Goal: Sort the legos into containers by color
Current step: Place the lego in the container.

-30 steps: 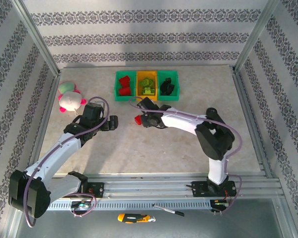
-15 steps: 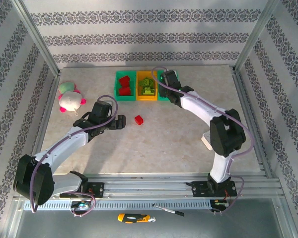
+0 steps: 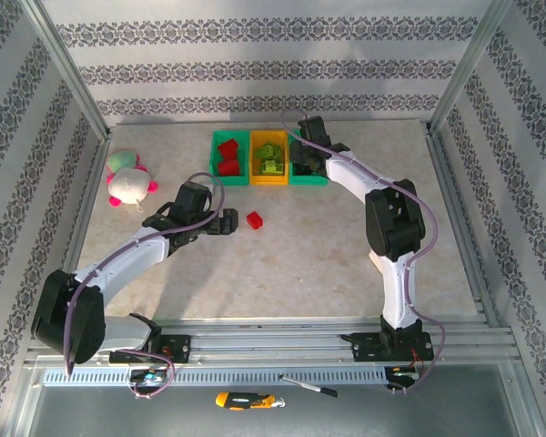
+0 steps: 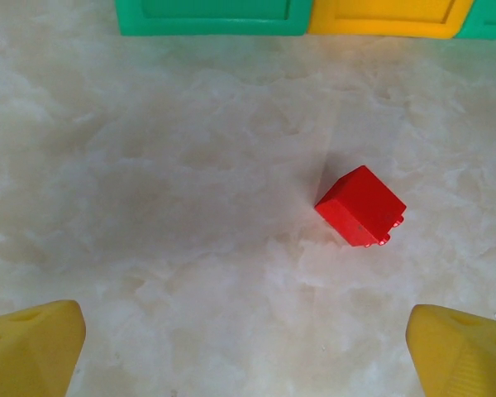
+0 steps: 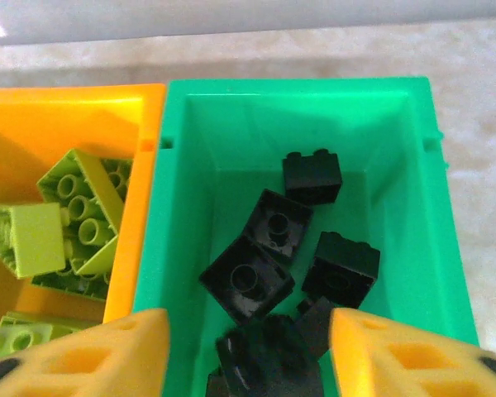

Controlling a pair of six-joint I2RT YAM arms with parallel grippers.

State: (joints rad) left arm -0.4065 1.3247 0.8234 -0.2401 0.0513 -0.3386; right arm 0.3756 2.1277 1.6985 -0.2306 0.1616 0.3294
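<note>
A lone red lego (image 3: 254, 219) (image 4: 361, 207) lies on the marble table. My left gripper (image 3: 225, 222) (image 4: 248, 356) stands wide open just left of it, with nothing between its yellow fingertips (image 4: 33, 347). The containers sit at the back: a green bin (image 3: 215, 157) of red legos, an orange bin (image 3: 255, 157) (image 5: 132, 107) of lime legos (image 5: 78, 219), and a green bin (image 3: 325, 157) (image 5: 190, 165) of black legos (image 5: 246, 279). My right gripper (image 3: 305, 157) (image 5: 248, 356) hovers over that bin with its jaws apart. A blurred black lego (image 5: 269, 356) sits between the pads, clear of both.
A pink, white and green plush toy (image 3: 127, 180) lies at the table's left side. Metal frame posts and patterned walls close in the table. A yellow-handled tool (image 3: 246, 399) lies below the front rail.
My right arm swung from beside the red lego back to the right green bin, and its jaws have opened. My left gripper moved right, closer to the red lego.
</note>
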